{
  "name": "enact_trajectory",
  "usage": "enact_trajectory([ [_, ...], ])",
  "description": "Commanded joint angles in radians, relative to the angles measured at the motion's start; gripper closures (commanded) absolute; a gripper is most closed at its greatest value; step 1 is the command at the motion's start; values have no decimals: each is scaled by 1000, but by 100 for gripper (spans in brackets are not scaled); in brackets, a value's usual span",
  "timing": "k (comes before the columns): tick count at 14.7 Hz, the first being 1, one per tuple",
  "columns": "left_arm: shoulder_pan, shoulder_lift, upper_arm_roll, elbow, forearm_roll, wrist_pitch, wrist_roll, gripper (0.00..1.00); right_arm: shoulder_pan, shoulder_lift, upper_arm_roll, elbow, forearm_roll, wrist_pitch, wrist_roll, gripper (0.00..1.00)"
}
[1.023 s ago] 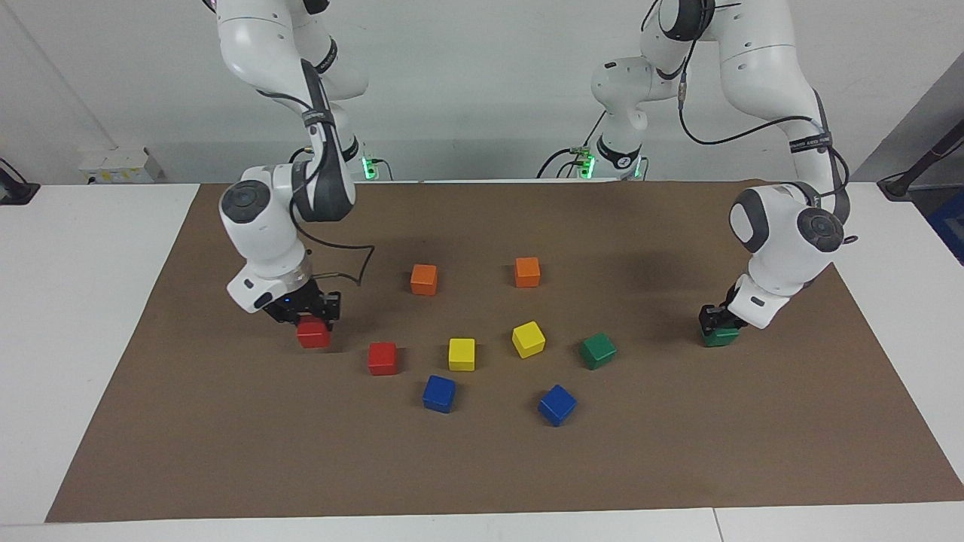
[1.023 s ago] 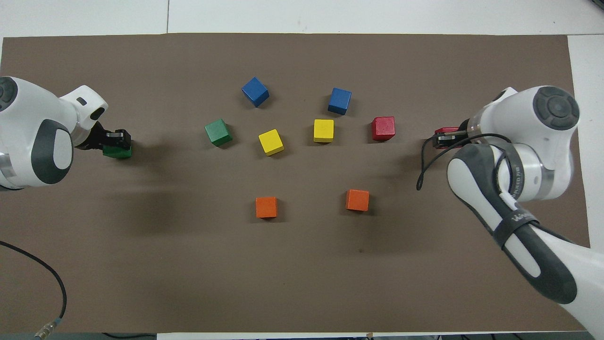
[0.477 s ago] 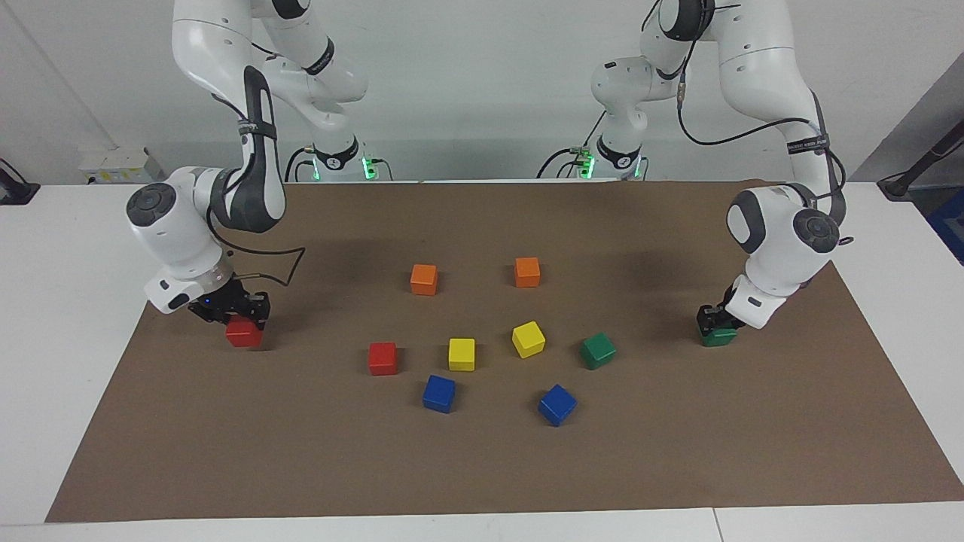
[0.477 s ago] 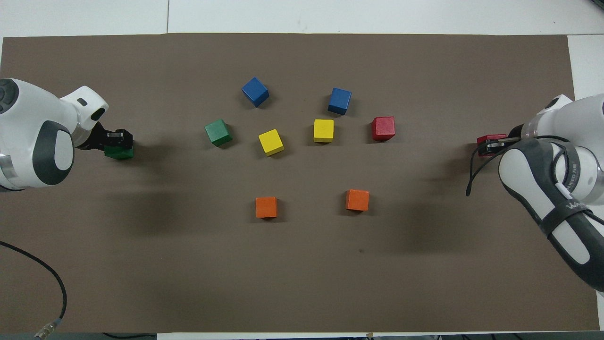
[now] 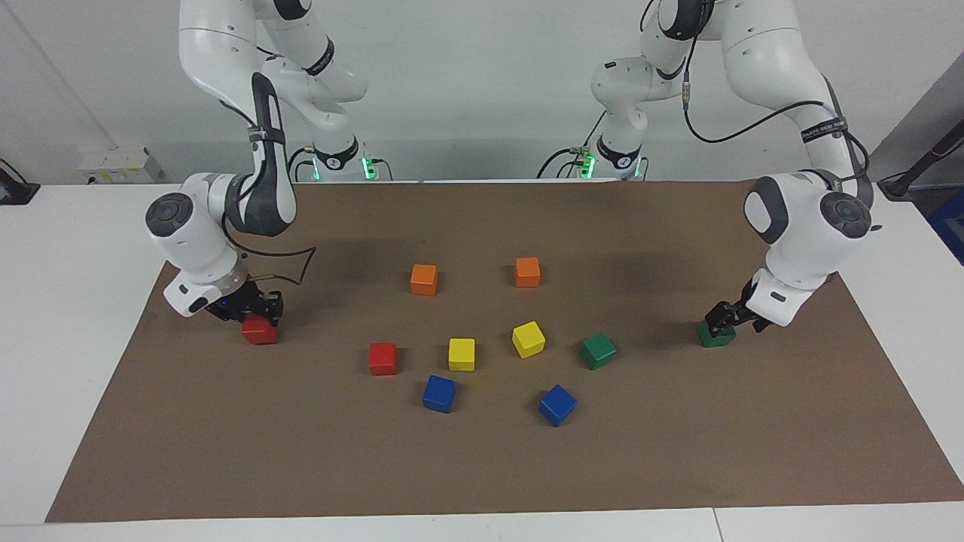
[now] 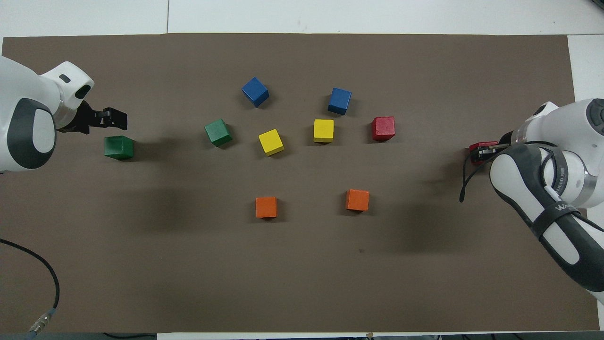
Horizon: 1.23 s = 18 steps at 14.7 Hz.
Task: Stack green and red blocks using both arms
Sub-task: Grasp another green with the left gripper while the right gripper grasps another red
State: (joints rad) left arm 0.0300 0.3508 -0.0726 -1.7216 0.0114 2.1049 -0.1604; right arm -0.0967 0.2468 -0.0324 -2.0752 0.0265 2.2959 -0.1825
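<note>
Red block (image 6: 478,147) at right arm's end of mat: in overhead view mostly covered by right gripper (image 6: 482,152); only top strip shows. Contact with mat: cannot tell. Left arm (image 6: 28,120) cut off by overhead view's edge. Both arms' upper links cut off at facing view's top edge.

Ten small matte cubes: green pair (image 6: 118,147) (image 6: 218,132), red pair (image 6: 383,128) (image 5: 260,330), blue pair, yellow pair, orange pair, all unstacked.

Glossy white jointed arms (image 5: 768,68), dark grey joint caps, black cables, lettered black straps, small black claws (image 6: 109,118).
</note>
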Motion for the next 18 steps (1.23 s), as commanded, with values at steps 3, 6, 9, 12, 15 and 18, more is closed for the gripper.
enact_trajectory([
  [3, -165, 17, 10, 40, -7, -17, -316, 0, -6, 0, 3, -14, 7, 19, -31, 100],
  [6, -220, 19, 10, 33, -5, 3, -442, 0, -6, 9, 3, -16, 7, 25, -31, 100],
  [9, -292, 57, 13, 50, 13, 3, -548, 0, -8, 14, 3, -16, 7, 34, -29, 100],
  [12, -321, 109, 13, 91, 25, 16, -672, 0, -5, 15, 3, -16, 9, 36, -22, 42],
  [15, -331, 126, 13, 96, 67, 58, -689, 0, -3, 14, 3, 0, 10, 17, -14, 0],
  [18, -332, 128, 11, 93, 73, 79, -688, 0, 35, -27, 9, 84, 13, -99, 66, 0],
])
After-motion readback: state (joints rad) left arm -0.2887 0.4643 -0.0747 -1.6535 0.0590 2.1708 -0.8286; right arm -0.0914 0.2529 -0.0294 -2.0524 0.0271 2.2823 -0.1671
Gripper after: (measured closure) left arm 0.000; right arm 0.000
